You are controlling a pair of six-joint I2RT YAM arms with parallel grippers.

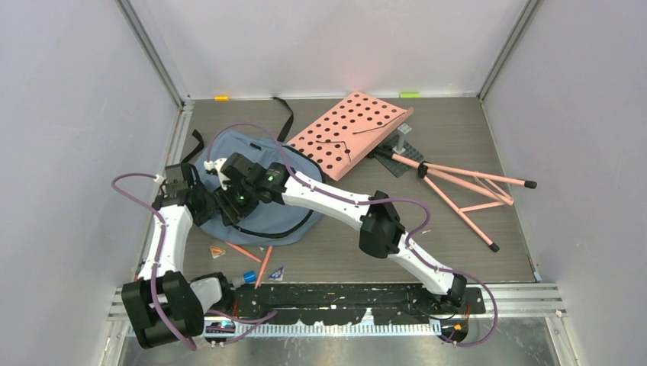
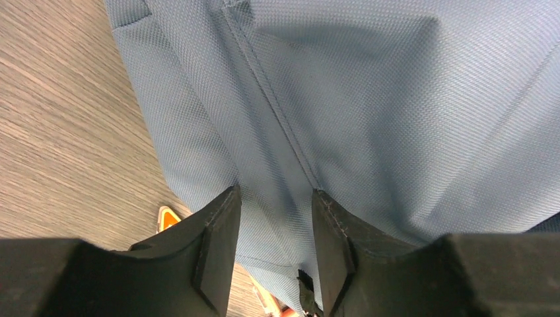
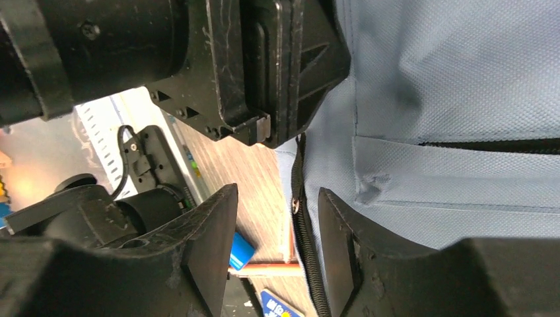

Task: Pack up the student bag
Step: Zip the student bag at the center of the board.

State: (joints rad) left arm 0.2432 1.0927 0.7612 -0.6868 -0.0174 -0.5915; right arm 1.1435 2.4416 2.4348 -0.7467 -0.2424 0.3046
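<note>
The student bag (image 1: 267, 213), dusty-blue fabric with black zipper edging and black straps, lies flat on the table at the left. My left gripper (image 1: 204, 204) is at its left edge; in the left wrist view its fingers stand apart (image 2: 274, 198) with bag fabric (image 2: 370, 112) between and under them. My right gripper (image 1: 229, 181) hovers over the bag's near-left part, close to the left gripper. In the right wrist view it is open (image 3: 277, 198), with the bag's black zipper edge (image 3: 302, 231) in the gap beside the right finger.
A pink perforated board (image 1: 355, 130) and a pink folding stand (image 1: 465, 187) lie at the back right. Two orange pencils (image 1: 263, 264), a blue-capped item (image 1: 249, 276), an orange triangle (image 1: 218, 251) and a small blue card (image 1: 276, 271) lie in front of the bag.
</note>
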